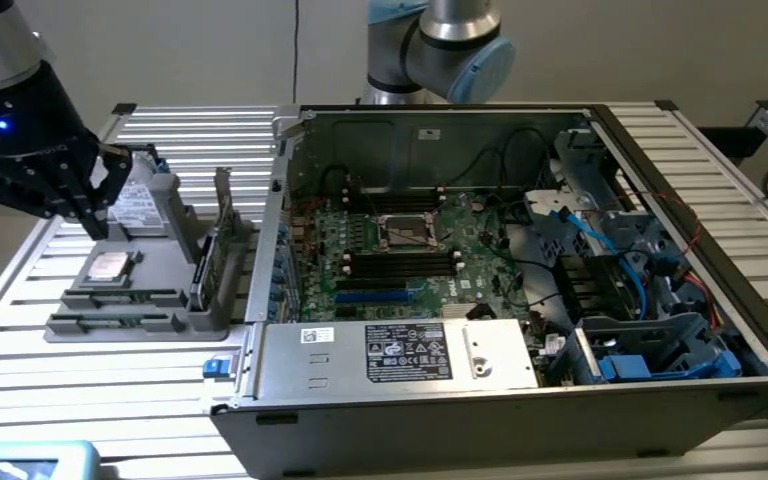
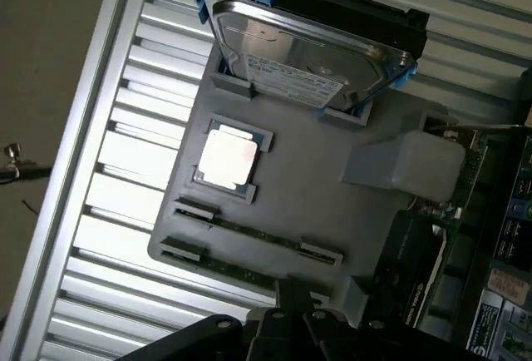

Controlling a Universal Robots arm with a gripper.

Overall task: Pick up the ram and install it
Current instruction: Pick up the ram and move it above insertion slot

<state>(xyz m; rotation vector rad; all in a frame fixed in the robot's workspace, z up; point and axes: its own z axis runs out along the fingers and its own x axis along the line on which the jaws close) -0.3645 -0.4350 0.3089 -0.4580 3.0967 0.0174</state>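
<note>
Two ram sticks, thin green boards standing on edge, sit in slots of the grey holder (image 1: 157, 325) on the exterior view's left. One ram stick (image 1: 124, 298) (image 2: 249, 233) lies nearer the processor; the other ram stick (image 1: 111, 322) (image 2: 237, 271) is at the holder's outer edge. My black gripper (image 1: 71, 205) (image 2: 291, 321) hangs above the holder's back corner, beside the hard drive, apart from both sticks and holding nothing I can see. The open computer case (image 1: 357, 355) shows its motherboard (image 1: 471, 225) with long black memory slots (image 1: 398, 264).
On the holder also rest a square processor (image 1: 108, 267) (image 2: 229, 158), a hard drive (image 1: 137, 205) (image 2: 307, 53) in a blue frame and an upright green expansion card (image 1: 224, 235). Cables and drive cages (image 1: 651, 340) crowd the case on the exterior view's right. The slatted table (image 1: 37, 380) surrounds everything.
</note>
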